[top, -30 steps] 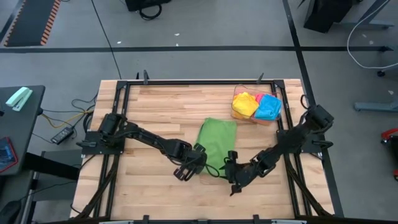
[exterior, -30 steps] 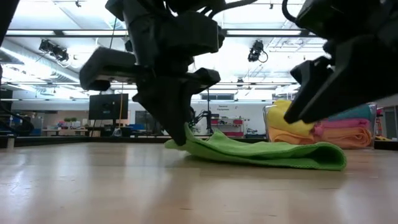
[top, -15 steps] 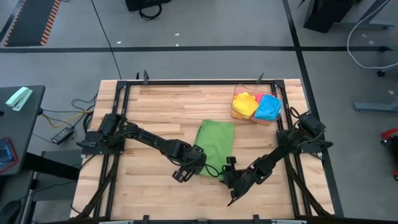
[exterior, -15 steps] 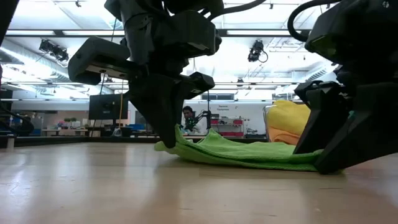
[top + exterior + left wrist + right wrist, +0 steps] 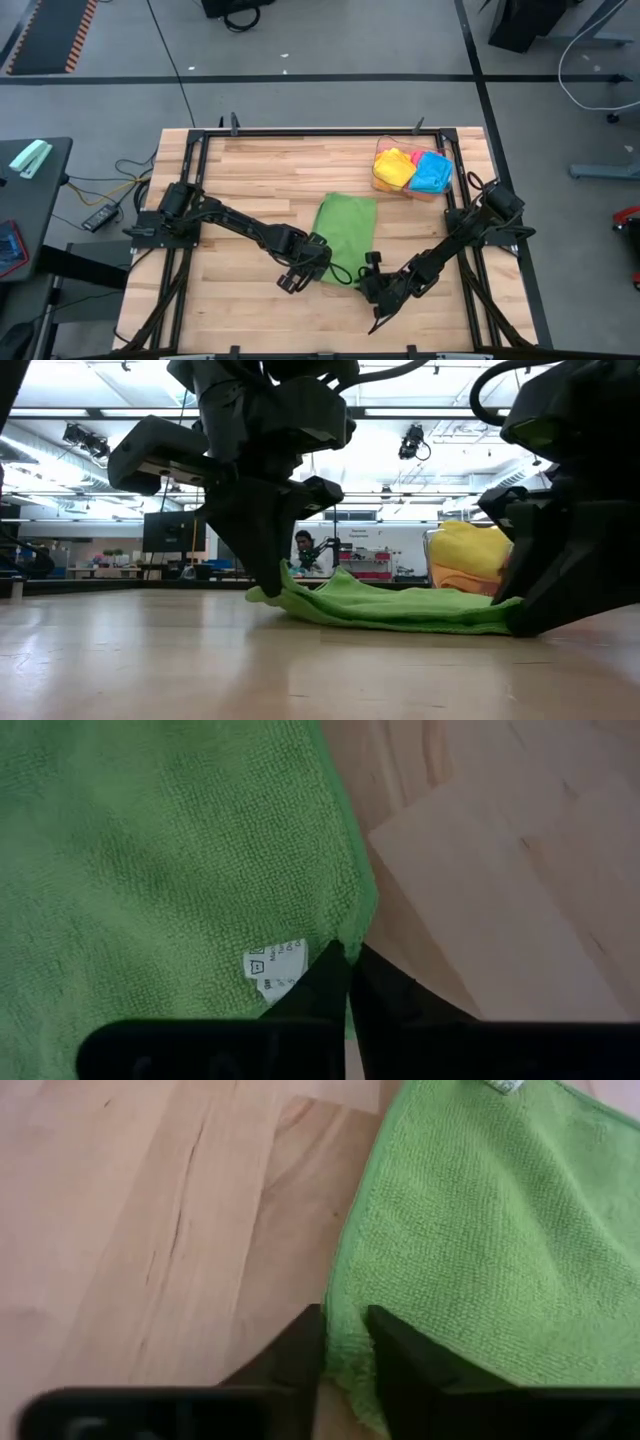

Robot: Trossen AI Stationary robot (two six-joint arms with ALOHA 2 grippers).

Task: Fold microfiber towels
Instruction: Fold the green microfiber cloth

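Note:
A green microfiber towel (image 5: 347, 226) lies folded on the wooden table (image 5: 250, 180), a white label (image 5: 272, 966) near one near corner. My left gripper (image 5: 322, 262) is shut on the near left corner. My right gripper (image 5: 362, 277) is down at the near right corner, with the towel's edge between its fingers. Yellow, blue and pink towels (image 5: 414, 170) sit stacked in a clear bin (image 5: 378, 178) at the far right. My left gripper pinches the towel's near left corner (image 5: 345, 942), beside the label, between its two fingers (image 5: 318, 982). It comes steeply from above. The corner stays low at the table (image 5: 262, 594). My right gripper has the edge at the towel's near right corner (image 5: 345, 1342) between its two fingers (image 5: 300, 1345). It slants down from the table's near right side. That corner lies on the table (image 5: 505, 622); one layer or several, I cannot tell.
The black frame rails (image 5: 320, 131) run around the tabletop. Bare wood lies to the left of the towel and along the near edge (image 5: 250, 320). In the low view a person (image 5: 301, 545) shows far off in the room behind.
My right gripper has come down and a little toward the near edge, onto the towel's near right corner at the table. The towel's near left corner has slid slightly toward the left with my left gripper; the rest of the towel stays flat.

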